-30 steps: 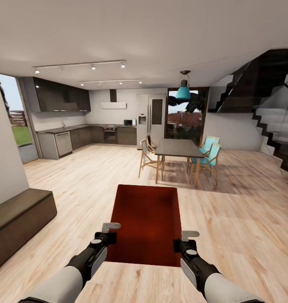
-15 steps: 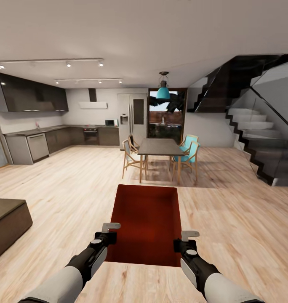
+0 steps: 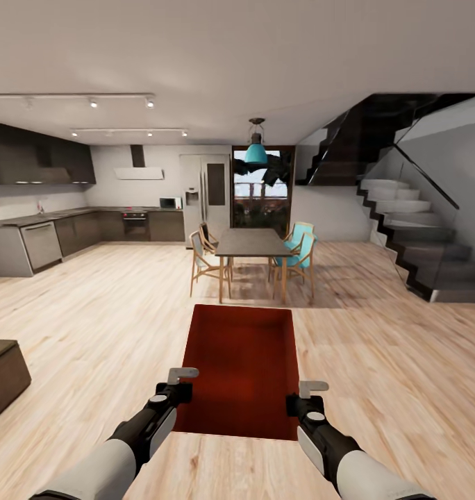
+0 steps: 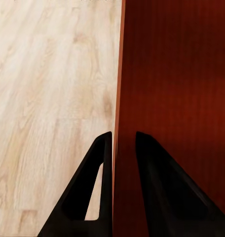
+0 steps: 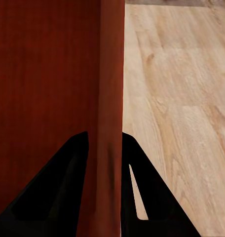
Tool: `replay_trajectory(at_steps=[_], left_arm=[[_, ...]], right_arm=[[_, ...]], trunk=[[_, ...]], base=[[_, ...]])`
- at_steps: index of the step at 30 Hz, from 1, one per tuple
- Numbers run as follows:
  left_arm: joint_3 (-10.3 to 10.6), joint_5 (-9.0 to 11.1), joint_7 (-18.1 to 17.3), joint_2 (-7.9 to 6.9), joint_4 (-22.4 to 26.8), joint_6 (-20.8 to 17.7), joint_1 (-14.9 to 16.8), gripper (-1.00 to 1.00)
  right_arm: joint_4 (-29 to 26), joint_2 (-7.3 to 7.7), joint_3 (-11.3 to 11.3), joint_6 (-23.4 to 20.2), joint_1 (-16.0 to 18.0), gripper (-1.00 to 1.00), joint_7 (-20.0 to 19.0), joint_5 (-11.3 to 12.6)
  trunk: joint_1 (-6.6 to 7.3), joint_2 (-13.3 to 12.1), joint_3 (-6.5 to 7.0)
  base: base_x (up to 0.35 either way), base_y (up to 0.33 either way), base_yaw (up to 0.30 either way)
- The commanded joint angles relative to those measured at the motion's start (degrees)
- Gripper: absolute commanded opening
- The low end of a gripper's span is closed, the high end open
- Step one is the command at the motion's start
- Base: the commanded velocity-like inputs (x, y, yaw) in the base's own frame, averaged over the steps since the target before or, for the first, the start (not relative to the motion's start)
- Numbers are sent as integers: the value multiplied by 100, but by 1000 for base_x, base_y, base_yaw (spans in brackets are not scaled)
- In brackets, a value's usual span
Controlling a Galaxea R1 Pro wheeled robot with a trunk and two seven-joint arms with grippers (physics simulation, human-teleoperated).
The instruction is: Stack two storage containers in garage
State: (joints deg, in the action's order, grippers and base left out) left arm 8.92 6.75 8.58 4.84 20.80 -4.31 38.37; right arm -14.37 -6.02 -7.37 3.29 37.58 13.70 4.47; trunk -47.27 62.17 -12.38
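An orange-red open-top storage container (image 3: 241, 364) hangs in front of me above the light wood-plank floor (image 3: 390, 361), carried between both arms. My left gripper (image 3: 184, 387) is shut on its left wall, and my right gripper (image 3: 299, 396) is shut on its right wall. In the left wrist view the dark fingers (image 4: 90, 190) of the left gripper (image 4: 123, 139) straddle the thin wall (image 4: 117, 89), with the container's red inside (image 4: 176, 84) beside it. The right wrist view has the right gripper (image 5: 105, 137) pinching the other wall (image 5: 111, 89).
Ahead stands a dining table (image 3: 250, 243) with wooden and teal chairs (image 3: 301, 251). A dark kitchen (image 3: 71, 222) runs along the back left. A dark staircase (image 3: 418, 236) rises on the right. The corner of a low dark cabinet (image 3: 3, 375) sits at the left edge.
The whole view has swung to the right: the kitchen, table and low cabinet slid left in the picture and more staircase shows. The arms and container keep their place before me.
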Motion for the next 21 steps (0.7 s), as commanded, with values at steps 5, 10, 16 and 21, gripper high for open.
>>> replay_trajectory(at_steps=[5,10,16,21], left_arm=[[-4,-29,84,0,21,89,4,-100],[-4,-32,84,0,20,89,4,-100],[-4,-33,84,0,20,89,4,-100],[-4,-32,85,0,20,89,4,-100]], right_arm=[[22,-4,16,24,4,-100,17,125],[22,-4,16,24,4,-100,11,125],[22,-4,21,28,4,-100,19,125],[22,-4,25,27,4,-100,19,125]], trunk=[[-3,5,-8],[-3,5,-8],[-3,5,-8],[-3,5,-8]], base=[[309,0,0],[315,0,0],[315,0,0],[315,0,-192]])
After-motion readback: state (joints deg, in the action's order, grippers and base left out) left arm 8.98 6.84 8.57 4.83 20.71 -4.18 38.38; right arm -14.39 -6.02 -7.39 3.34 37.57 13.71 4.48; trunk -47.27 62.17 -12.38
